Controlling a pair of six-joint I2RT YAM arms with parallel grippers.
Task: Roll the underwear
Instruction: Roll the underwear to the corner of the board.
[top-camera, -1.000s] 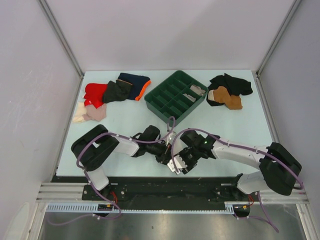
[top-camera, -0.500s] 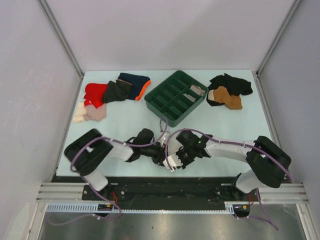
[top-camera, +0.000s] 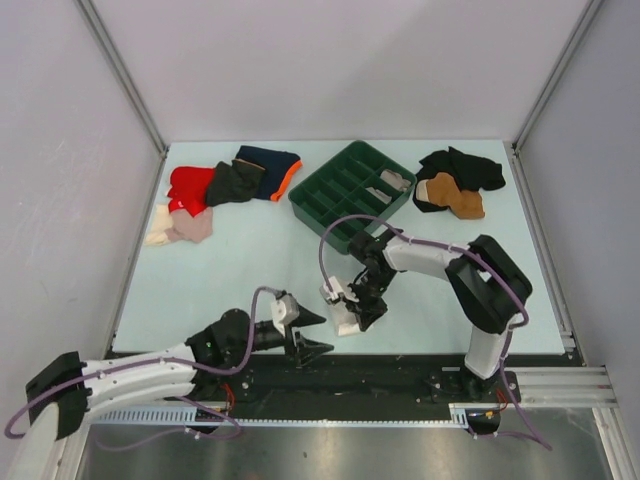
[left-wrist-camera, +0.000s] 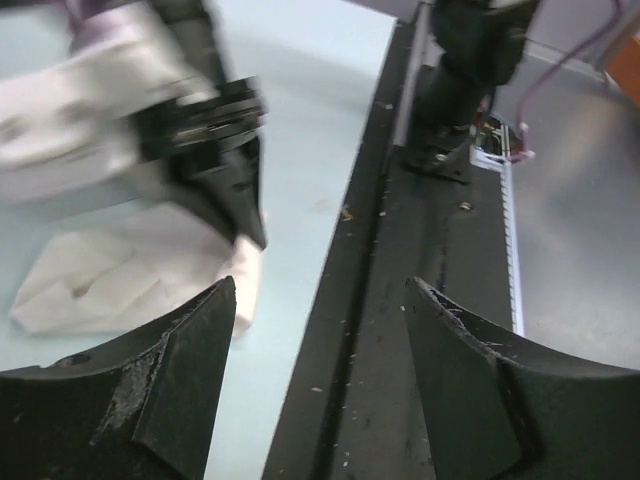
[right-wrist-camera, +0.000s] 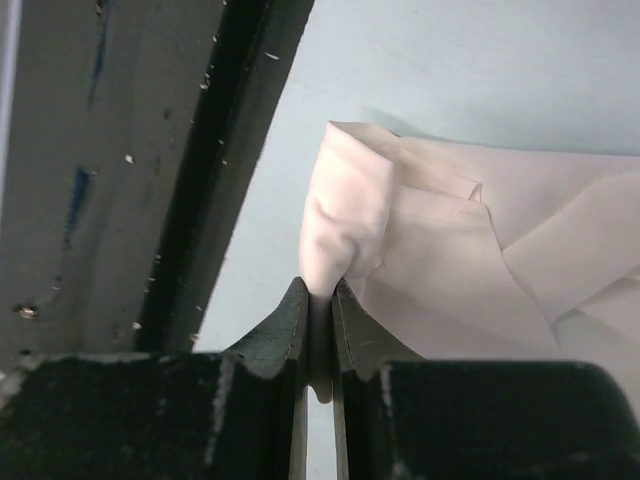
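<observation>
left hand pulled back off cloth | right hand shifted left, pinching underwear

No text, label, brand, number or sign can be read anywhere.

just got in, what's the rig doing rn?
The right gripper is shut on an edge of the white underwear, which lies near the front edge of the table with that edge bunched up, not yet rolled. The left gripper is open, off the cloth, out over the black rail. The green tray sits further back.
</observation>
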